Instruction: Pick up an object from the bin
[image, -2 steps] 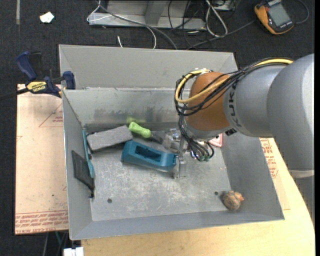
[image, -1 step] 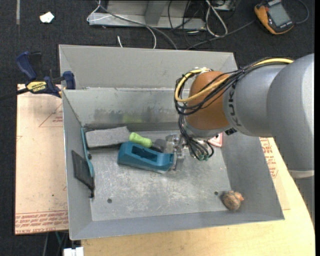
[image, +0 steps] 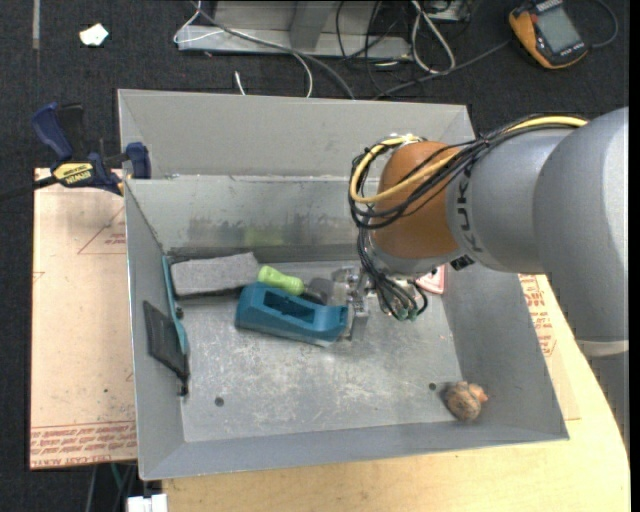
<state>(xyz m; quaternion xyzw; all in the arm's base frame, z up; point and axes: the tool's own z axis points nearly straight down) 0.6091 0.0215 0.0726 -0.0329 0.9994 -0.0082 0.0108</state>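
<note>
My gripper is low in the middle of the bin, at the right end of a blue tape dispenser that lies flat on the floor. Its metal fingers touch or nearly touch that end of the dispenser; I cannot see whether they are round it. A yellow-green handle lies just behind the dispenser, with a dark piece beside it. A pink-and-white thing shows just right of the gripper, mostly hidden under the arm.
A grey foam block lies at the back left. A teal-edged black scraper leans along the left wall. A brownish lump sits at the front right corner. The arm and its orange cover overhang the bin's right half.
</note>
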